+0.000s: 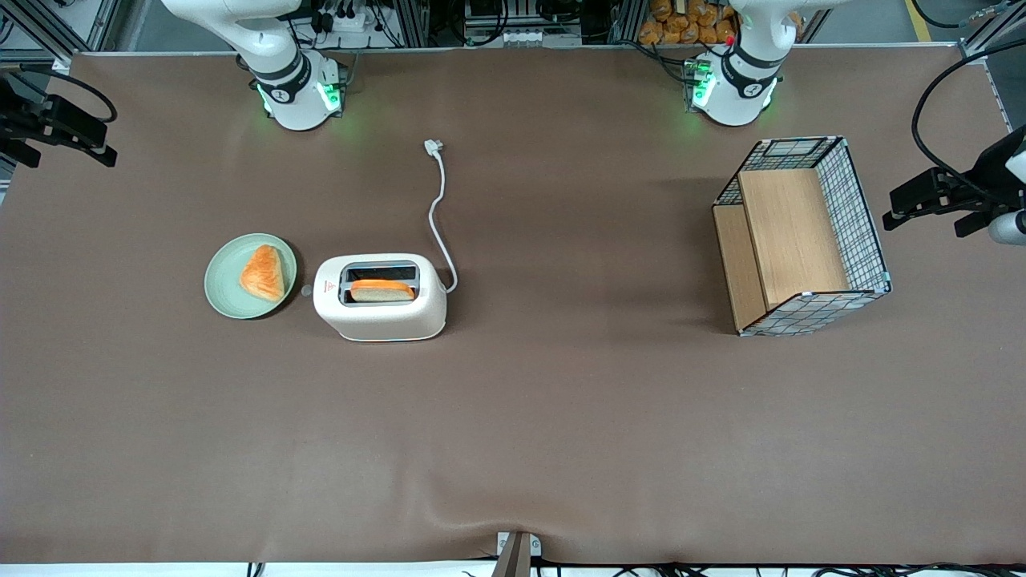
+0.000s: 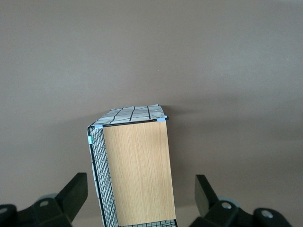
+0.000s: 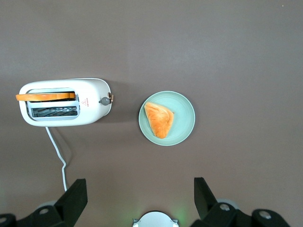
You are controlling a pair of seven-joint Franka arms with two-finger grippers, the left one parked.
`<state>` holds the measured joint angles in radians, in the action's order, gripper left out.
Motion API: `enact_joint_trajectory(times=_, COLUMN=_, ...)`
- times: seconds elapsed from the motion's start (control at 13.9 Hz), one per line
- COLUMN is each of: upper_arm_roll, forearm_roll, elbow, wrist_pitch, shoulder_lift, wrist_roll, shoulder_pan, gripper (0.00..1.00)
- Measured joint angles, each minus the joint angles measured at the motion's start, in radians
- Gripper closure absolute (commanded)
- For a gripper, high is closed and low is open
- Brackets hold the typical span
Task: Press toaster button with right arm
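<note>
Currently the right arm's end effector (image 3: 139,201) hangs high above the tabletop (image 1: 561,417), fingers (image 3: 73,198) spread wide, holding and touching nothing. Toaster (image 1: 380,298): cream, glossy, rounded, with one bread slice (image 1: 382,290) in the slot nearer the front camera. Its small grey round toaster button (image 3: 103,100) sticks out of the narrow end facing the pale green round plate (image 1: 228,276), which carries a golden triangular pastry (image 1: 263,272). White cord (image 1: 439,216) trails toward the arm bases.

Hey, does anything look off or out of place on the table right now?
The basket lies tipped on its side toward the parked arm's end. The toaster has its plug loose on the table, unplugged. The gripper hangs open high above the plate.
</note>
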<state>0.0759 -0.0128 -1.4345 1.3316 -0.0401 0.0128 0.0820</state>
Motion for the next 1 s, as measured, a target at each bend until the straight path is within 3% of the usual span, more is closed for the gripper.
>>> enact_joint_trajectory(times=0.5, upper_arm_roll=-0.003, forearm_roll=-0.001, elbow=0.0, wrist_pitch=-0.001, shoulder_lift=0.009, wrist_roll=-0.001, shoulder_pan=0.0, gripper=0.0)
enact_joint_trajectory(times=0.57, upper_arm_roll=-0.003, forearm_roll=-0.001, elbow=0.0, wrist_pitch=-0.002, shoulder_lift=0.009, wrist_roll=-0.001, shoulder_pan=0.0, gripper=0.1)
enact_joint_trajectory(times=0.65, upper_arm_roll=-0.003, forearm_roll=-0.001, elbow=0.0, wrist_pitch=-0.002, shoulder_lift=0.01, wrist_roll=-0.001, shoulder_pan=0.0, gripper=0.54)
enact_joint_trajectory(times=0.72, upper_arm_roll=-0.004, forearm_roll=-0.001, elbow=0.0, wrist_pitch=-0.003, shoulder_lift=0.01, wrist_roll=-0.004, shoulder_pan=0.0, gripper=0.8)
enact_joint_trajectory(times=0.79, upper_arm_roll=-0.004, forearm_roll=-0.001, elbow=0.0, wrist_pitch=-0.006, shoulder_lift=0.01, wrist_roll=-0.008, shoulder_pan=0.0, gripper=0.94)
enact_joint_trajectory(times=0.86, upper_arm_roll=-0.004, forearm_roll=-0.001, elbow=-0.002, wrist_pitch=-0.008, shoulder_lift=0.011, wrist_roll=-0.012, shoulder_pan=0.0, gripper=1.0)
enact_joint_trajectory(times=1.0, upper_arm_roll=-0.003, forearm_roll=-0.012, elbow=-0.011, wrist_pitch=-0.007, shoulder_lift=0.014, wrist_roll=-0.017, shoulder_pan=0.0, gripper=1.0)
